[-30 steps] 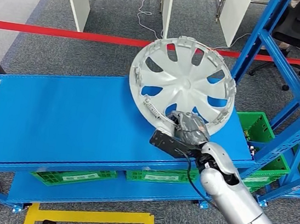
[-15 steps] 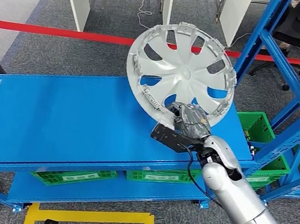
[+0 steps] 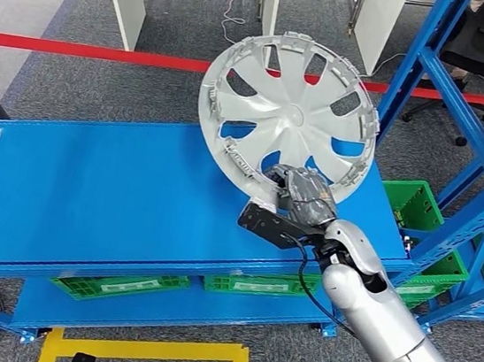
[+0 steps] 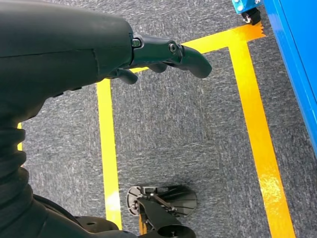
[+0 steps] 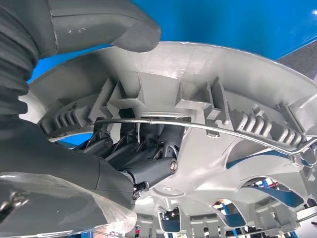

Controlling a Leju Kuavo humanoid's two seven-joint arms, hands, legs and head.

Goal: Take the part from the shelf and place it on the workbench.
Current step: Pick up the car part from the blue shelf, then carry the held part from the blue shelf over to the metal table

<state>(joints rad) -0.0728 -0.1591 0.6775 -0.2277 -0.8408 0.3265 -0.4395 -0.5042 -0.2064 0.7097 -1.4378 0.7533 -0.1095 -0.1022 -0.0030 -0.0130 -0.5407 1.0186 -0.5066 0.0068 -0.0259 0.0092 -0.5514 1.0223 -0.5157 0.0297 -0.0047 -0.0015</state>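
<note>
A silver wheel cover (image 3: 291, 116) with open spokes is tilted up over the right part of the blue workbench top (image 3: 103, 190), its inner side facing me. My right hand (image 3: 301, 196) grips its near rim from below. In the right wrist view the dark fingers (image 5: 149, 158) curl inside the rim of the wheel cover (image 5: 232, 148) behind a thin wire ring, with the thumb (image 5: 104, 25) pressed on the outside. My left hand (image 4: 164, 54) hangs over the floor, fingers loosely extended and holding nothing.
Blue shelf uprights (image 3: 472, 149) rise at the right, with green bins (image 3: 418, 209) beside and under the bench. Red tape (image 3: 95, 52) crosses the floor behind the bench, near white table legs (image 3: 125, 0). Yellow tape (image 4: 258, 129) marks the carpet under my left hand.
My right hand has carried the wheel cover slightly left and up, tilting it more upright over the bench. The left arm shows no earlier frame.
</note>
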